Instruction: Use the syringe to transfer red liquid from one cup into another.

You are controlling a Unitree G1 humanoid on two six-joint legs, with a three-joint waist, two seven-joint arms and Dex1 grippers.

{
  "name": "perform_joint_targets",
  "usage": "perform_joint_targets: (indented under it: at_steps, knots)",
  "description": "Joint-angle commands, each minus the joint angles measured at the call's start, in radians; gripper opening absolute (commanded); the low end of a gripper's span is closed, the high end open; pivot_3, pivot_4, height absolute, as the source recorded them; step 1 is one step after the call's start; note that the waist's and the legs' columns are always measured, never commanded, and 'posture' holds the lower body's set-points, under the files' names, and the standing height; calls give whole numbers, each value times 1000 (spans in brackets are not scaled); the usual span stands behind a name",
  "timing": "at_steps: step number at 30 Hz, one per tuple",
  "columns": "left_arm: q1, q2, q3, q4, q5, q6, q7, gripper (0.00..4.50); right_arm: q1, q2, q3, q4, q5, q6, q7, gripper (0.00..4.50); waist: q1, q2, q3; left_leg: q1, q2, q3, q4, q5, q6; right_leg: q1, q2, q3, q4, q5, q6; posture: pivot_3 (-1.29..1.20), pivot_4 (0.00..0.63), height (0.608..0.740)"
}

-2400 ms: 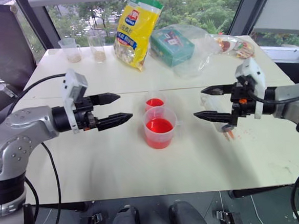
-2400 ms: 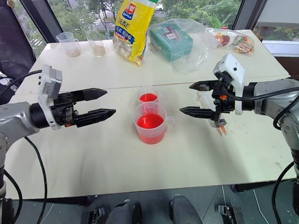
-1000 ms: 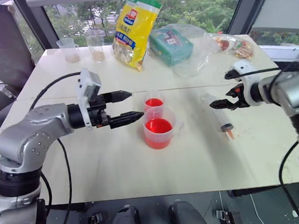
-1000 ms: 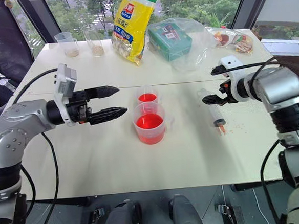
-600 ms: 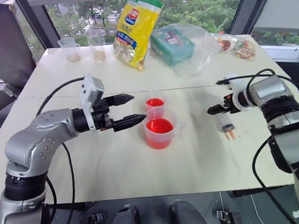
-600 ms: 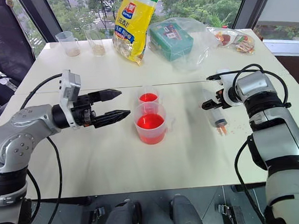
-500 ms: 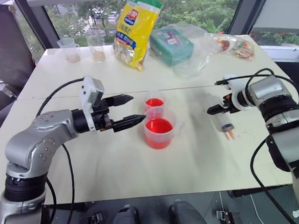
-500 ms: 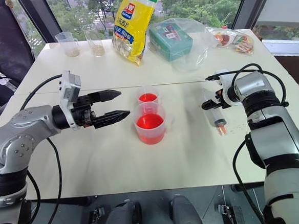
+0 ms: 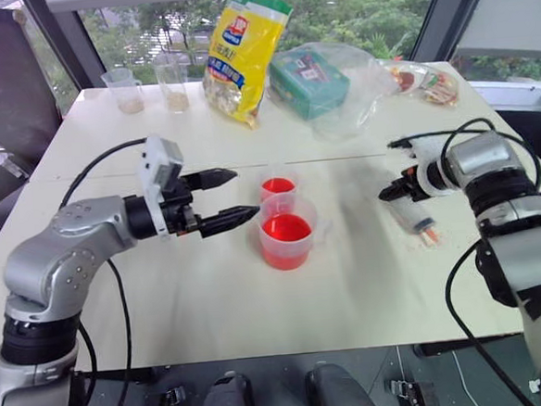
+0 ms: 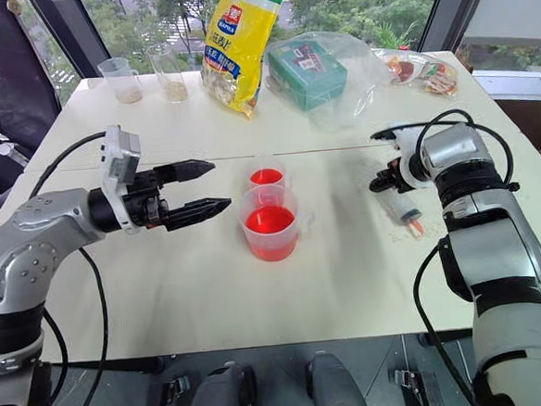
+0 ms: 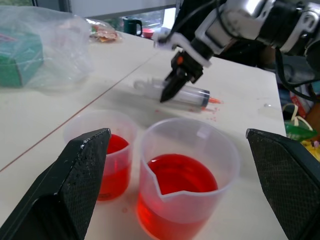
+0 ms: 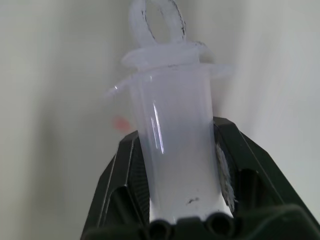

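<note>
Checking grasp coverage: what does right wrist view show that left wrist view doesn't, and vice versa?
Right wrist alone: both black fingers pressed against the sides of the syringe barrel, its flange and ring-shaped plunger end beyond them.

Left wrist alone: the left gripper open before the handled cup and the small cup, both holding red liquid; the syringe's orange tip; a plastic bag.

Both: the syringe in the right gripper, over the table.

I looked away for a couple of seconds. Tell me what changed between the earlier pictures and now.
The right gripper swung down to the syringe on the table and shut on its barrel, shifting it slightly. The left gripper moved nearer the cups, still open and empty. The handled cup and small cup stayed put.
</note>
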Motion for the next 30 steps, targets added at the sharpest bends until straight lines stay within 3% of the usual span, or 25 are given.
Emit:
perform_joint_targets:
  at_steps: [1, 4, 8, 12, 19, 24, 30]
  knots:
    - [-59, 15, 26, 38, 10, -26, -26, 4500, -6, 22, -229, -368, 191, 58, 5, 1385, 1, 0, 0, 0, 0, 0, -1, 0, 0, 0, 0, 0, 0, 0, 0, 0, 150, 740]
    - [-99, 12, 10, 90, 28, -41, -53, 4500, 54, 105, -372, -619, 338, 70, -21, 1385, 3, 0, 0, 0, 0, -2, -2, 0, 0, 0, 0, -1, -1, 0, 0, 0, 150, 740]
    - [-177, 5, -5, 170, 57, -59, -85, 4500, 123, 305, -546, -882, 598, 81, -83, 1385, 4, -1, 0, 0, 0, -2, -1, 0, 0, 2, -1, -1, -2, 0, 0, 0, 150, 740]
    - [-229, 8, -21, 236, 95, -84, -130, 4500, 242, 452, -555, -1008, 726, 16, -137, 1385, 5, -1, -1, 0, 0, -2, 0, 0, 0, 2, -1, -2, -1, 0, 0, 0, 150, 740]
    - [-321, 8, -38, 285, 121, -76, -166, 4500, 529, 491, -271, -990, 490, -422, -56, 1385, 0, -1, -1, 0, -1, -2, 0, 0, 0, 2, 0, -2, -1, 0, 0, 0, 150, 740]
    - [-373, 2, -52, 312, 134, -70, -191, 4500, 636, 516, -167, -867, 340, -714, -56, 1385, -1, -1, -1, 0, 0, -1, 0, 0, -1, 1, 1, -1, 1, 0, 0, 0, 150, 740]
    - [-388, -23, -87, 336, 161, -74, -216, 4500, 700, 505, -102, -834, 286, -855, -49, 1385, 1, -1, -1, 0, 0, -1, 0, 1, -1, 1, 1, -2, 1, 0, 0, 0, 150, 740]
